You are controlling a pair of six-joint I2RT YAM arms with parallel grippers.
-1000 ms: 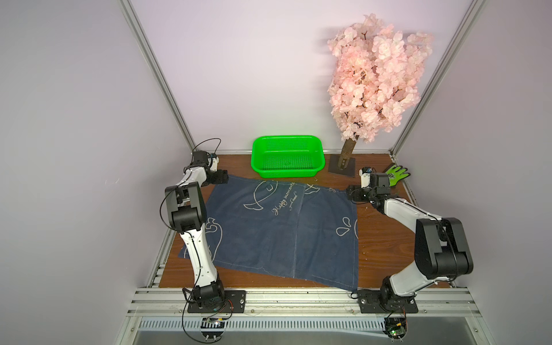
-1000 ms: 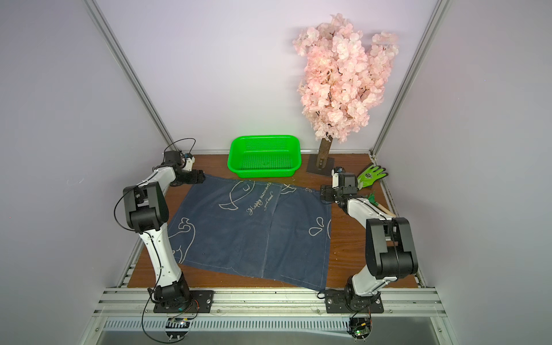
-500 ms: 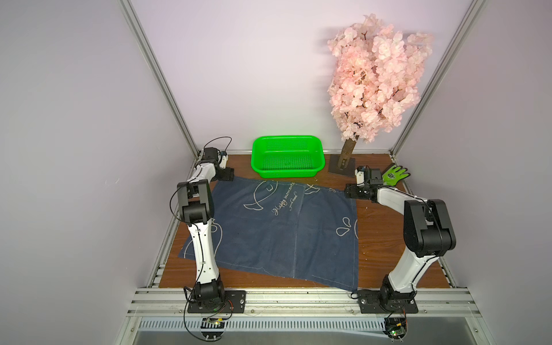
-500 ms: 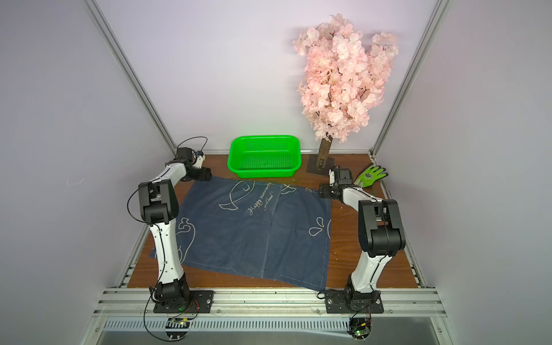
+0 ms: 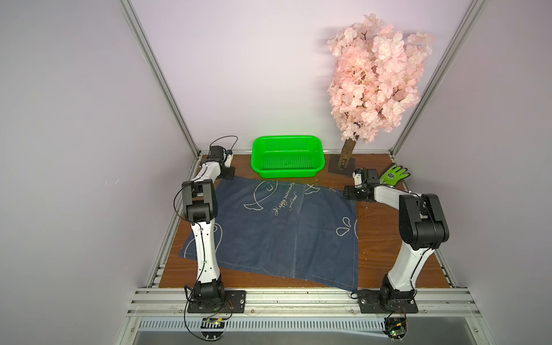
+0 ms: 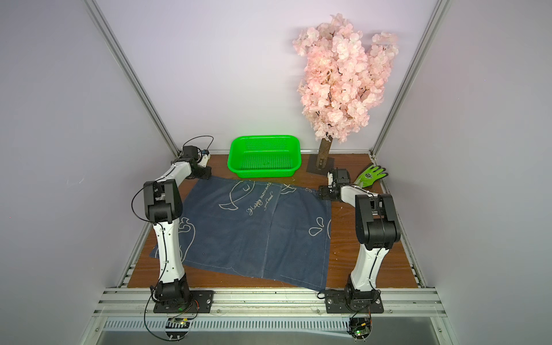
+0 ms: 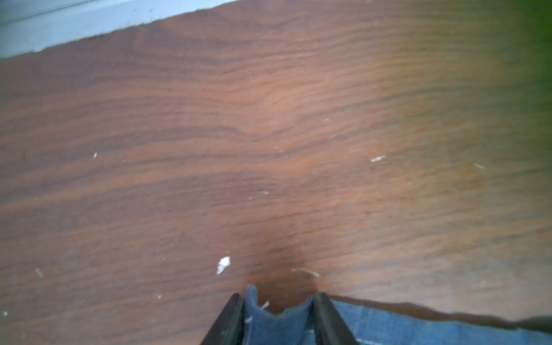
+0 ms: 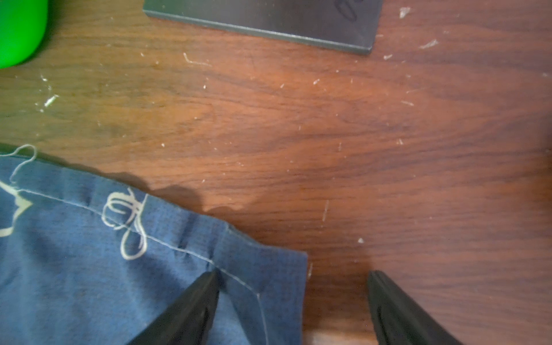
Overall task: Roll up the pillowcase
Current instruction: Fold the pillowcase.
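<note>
Pillowcase (image 7: 388, 327) corner bunched between left pincer (image 7: 278, 295) fingers.

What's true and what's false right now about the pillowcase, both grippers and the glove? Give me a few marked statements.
1. The pillowcase lies spread flat, unrolled. True.
2. The right gripper is shut on a corner. False: it is open, one finger on the cloth, the other over bare table.
3. Cloth is bunched inside the left gripper. True.
4. The glove lies on the pillowcase. False: it lies on the table by the right arm's wrist, apart from the cloth.
</note>
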